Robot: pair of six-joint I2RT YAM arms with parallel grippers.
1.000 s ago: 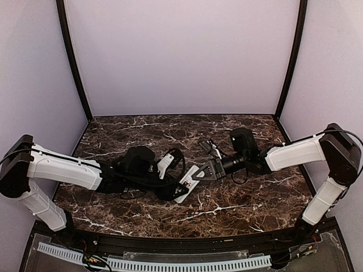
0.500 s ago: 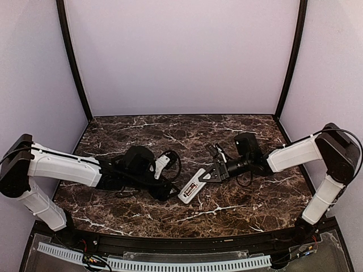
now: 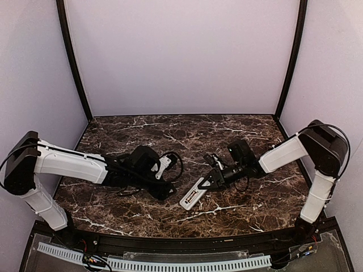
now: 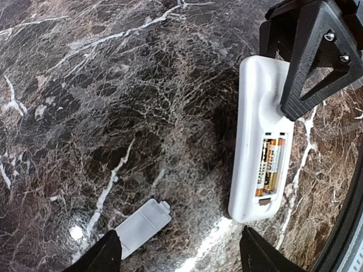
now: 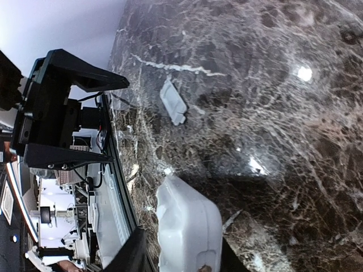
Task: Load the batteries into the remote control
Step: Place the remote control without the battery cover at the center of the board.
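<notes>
The white remote control [image 3: 191, 197] lies back-up on the marble, its compartment open. Two batteries [image 4: 270, 168] sit side by side inside it. My right gripper [image 3: 210, 180] is shut on the remote's far end. In the right wrist view the remote [image 5: 187, 226] fills the gap between the right gripper's [image 5: 180, 259] fingers. My left gripper [image 4: 181, 258] is open and empty. It hovers just left of the remote [image 4: 258, 141], above the cover piece. The right gripper's fingers [image 4: 312, 56] show at the upper right of the left wrist view.
The small flat white cover piece [image 4: 139, 224] lies loose on the marble left of the remote; it also shows in the right wrist view [image 5: 173, 102]. The left gripper's black frame [image 5: 62, 113] stands beyond it. The black table rim runs along the near edge [image 3: 181, 241].
My left gripper has stayed about where it was, to the left of the remote. My right gripper has carried the remote slightly right and toward the near edge, lower over the table.
</notes>
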